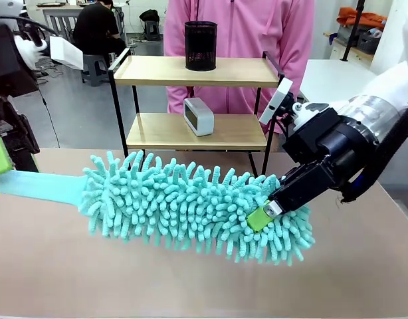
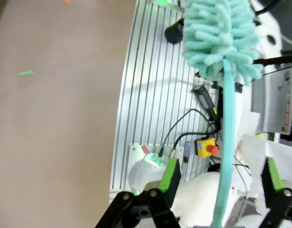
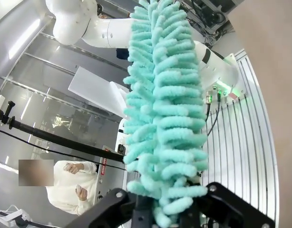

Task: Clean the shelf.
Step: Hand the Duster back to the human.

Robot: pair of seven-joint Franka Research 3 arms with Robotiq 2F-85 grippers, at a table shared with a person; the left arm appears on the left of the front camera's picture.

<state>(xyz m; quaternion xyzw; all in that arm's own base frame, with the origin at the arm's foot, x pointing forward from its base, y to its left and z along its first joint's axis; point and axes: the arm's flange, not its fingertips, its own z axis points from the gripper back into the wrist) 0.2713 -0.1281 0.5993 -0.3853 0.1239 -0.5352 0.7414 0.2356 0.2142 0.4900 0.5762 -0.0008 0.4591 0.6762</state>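
A beige tabletop (image 1: 71,266) spreads across the foreground, and at its far edge stands the shelf (image 1: 197,100), a two-tier rack of light wooden boards in a thin black frame, with a person in a pink top (image 1: 237,30) directly behind it. Well in front of the shelf, a long turquoise microfibre duster (image 1: 191,206) is held lengthwise high above the tabletop, its flat handle (image 1: 38,186) running off to the robot's left. The right gripper (image 1: 264,216) comes in from the right with its jaws clamped on the fluffy far end of the duster, below and to the right of the shelf's lower board. The left gripper (image 2: 222,178) sits at the handle end, its green-padded fingers (image 2: 170,175) spread wide on either side of the handle with a gap on both sides, gripping nothing. On the shelf's top board stands a black mesh pen cup (image 1: 201,45); what is inside cannot be made out. On the lower board rests a small white clock-like box (image 1: 199,116), turned at an angle
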